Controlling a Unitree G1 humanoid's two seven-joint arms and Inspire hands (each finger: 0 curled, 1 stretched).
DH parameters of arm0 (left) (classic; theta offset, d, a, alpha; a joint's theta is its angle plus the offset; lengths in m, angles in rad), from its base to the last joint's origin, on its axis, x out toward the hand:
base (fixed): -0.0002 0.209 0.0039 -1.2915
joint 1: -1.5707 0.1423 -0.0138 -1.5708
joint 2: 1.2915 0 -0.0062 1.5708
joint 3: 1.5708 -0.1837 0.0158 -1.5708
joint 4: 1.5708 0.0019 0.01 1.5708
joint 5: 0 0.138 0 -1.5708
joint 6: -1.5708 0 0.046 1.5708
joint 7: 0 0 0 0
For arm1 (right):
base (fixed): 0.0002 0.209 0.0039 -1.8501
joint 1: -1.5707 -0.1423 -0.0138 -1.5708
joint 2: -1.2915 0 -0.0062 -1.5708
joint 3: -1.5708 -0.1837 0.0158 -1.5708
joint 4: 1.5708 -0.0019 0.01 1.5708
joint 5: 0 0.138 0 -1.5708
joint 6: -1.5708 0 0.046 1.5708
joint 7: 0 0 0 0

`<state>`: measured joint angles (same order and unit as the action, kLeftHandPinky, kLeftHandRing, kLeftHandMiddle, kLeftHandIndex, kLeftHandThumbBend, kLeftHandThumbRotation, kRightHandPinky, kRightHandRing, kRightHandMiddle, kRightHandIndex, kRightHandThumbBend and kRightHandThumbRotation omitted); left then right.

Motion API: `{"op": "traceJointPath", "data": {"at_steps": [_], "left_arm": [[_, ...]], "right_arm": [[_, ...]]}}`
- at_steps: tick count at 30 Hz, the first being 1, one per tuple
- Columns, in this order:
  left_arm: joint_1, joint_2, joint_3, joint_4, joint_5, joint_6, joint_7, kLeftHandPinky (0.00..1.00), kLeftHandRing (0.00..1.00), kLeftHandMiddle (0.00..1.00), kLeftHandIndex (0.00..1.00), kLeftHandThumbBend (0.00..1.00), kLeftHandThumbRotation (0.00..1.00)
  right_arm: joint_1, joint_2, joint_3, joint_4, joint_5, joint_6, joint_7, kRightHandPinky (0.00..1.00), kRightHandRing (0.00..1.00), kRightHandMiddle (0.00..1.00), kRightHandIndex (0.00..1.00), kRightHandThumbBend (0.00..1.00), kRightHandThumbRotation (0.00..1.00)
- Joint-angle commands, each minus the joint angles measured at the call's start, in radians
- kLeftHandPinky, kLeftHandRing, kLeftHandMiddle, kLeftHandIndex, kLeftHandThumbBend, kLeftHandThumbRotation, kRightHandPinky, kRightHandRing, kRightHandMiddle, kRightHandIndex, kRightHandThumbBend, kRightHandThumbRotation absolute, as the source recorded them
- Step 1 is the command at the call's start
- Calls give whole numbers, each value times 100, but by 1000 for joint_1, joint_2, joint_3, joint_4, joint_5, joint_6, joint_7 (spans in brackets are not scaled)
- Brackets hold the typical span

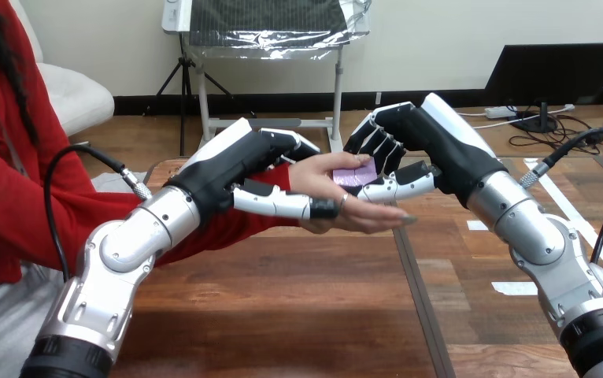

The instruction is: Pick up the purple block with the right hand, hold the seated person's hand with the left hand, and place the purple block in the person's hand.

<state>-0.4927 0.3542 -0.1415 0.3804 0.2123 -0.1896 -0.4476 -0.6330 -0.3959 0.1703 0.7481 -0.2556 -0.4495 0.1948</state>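
The person's hand (361, 214) reaches in from the left in a red sleeve, palm up above the table's middle. The purple block (353, 175) rests on that palm, with the person's thumb against its far edge. My right hand (408, 138) comes from the right; its curled fingers (377, 146) sit over the block's right end and its thumb (401, 186) lies beneath, pinching it. My left hand (235, 161) wraps the person's wrist: fingers curl over the top, and the thumb (283, 205) runs along the near side.
The wooden table (283, 299) stretches below both arms, with a dark seam running down its middle-right. The person's red-sleeved arm (46, 213) crosses the left side behind my left forearm. White tape marks lie on the table's right part.
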Motion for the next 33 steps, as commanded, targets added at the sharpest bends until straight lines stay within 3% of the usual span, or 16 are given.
{"op": "traceJointPath", "data": {"at_steps": [1, 20, 33], "left_arm": [[-25, -15, 2, -92, -40, -49, -8, 64, 73, 74, 74, 100, 67], [9, 6, 10, -132, -50, -54, 4, 62, 72, 73, 74, 100, 74], [40, 13, 12, -168, -27, -74, 49, 62, 73, 74, 74, 99, 79]], "right_arm": [[-24, 22, -9, -17, 15, -19, 8, 41, 48, 51, 53, 68, 33], [-16, 20, -15, -7, 24, -40, 19, 46, 49, 52, 54, 57, 52], [-13, 16, -15, 1, 24, -66, 25, 46, 50, 53, 54, 65, 72]]}}
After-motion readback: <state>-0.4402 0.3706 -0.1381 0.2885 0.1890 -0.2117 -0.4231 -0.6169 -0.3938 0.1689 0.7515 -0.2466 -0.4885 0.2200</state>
